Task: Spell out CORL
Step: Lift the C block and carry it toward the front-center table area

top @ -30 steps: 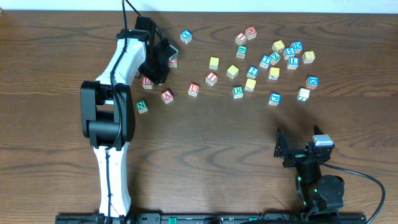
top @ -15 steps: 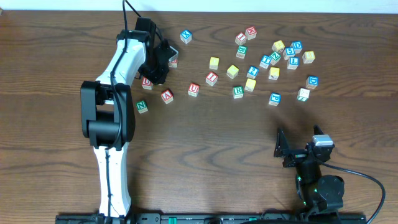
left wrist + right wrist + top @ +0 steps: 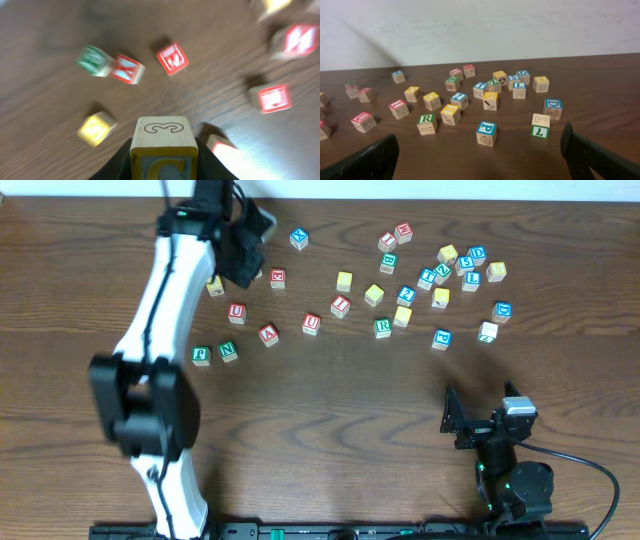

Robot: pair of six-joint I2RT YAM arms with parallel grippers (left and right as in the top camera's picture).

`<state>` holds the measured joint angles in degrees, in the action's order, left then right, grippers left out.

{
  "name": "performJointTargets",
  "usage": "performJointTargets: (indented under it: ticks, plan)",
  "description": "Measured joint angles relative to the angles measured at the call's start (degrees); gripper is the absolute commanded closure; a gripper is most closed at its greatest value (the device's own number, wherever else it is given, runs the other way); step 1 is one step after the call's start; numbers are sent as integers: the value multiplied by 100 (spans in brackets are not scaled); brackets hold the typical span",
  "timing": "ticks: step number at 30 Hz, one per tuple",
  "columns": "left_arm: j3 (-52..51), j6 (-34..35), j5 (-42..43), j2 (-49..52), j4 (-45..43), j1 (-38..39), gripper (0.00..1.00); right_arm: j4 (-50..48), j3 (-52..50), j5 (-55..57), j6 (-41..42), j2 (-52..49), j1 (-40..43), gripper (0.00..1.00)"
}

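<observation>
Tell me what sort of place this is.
Probably a robotics lab bench, not a home: a white robot arm reaches over a dark wooden table, small alphabet cubes lie scattered across it, and a plain white wall stands behind.

The C cube (image 3: 164, 145) has a yellow frame around a yellow letter, and its pale wooden top bears a dark outline drawing. The R cube (image 3: 426, 120) shows green and white. The table (image 3: 330, 400) is dark brown, grained.
</observation>
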<state>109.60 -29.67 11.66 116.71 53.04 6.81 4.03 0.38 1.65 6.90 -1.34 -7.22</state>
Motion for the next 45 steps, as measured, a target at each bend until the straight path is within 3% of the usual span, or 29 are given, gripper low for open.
performJointTargets:
  ticks: [7, 9, 12, 18, 25, 28, 32, 38, 45]
  plan:
    - [42, 1222, 61, -1322, 791, 0, 81, -2, 0, 0, 0, 0, 0, 1]
    - [42, 1447, 256, -1517, 1113, 0, 90, 0, 0, 0, 0, 0, -2, 1]
    - [42, 1620, 496, -1718, 1631, 24, 92, 0, 0, 0, 0, 2, 0, 1]
    - [-542, 1740, 529, -2107, 1600, 433, 92, -2, 0, 0, 0, 0, -2, 1]
    - [-2721, 2138, 90, -2653, 262, 1364, 92, -7, 0, 0, -2, 0, -2, 1]
    - [-4192, 2732, -13, -3080, -894, 1912, 92, -13, 2, -2, -2, -2, 0, 1]
    - [-5071, 3506, -136, -3235, -1687, 2367, 92, 0, 0, -2, -2, 0, 0, 1]
    - [-5696, 5080, -1108, -3235, -1991, 2892, 92, 0, 0, -2, -2, 0, 0, 1]
    - [-5700, 5866, -1749, -3235, -2039, 3128, 92, -2, 0, -2, -2, 0, -2, 1]
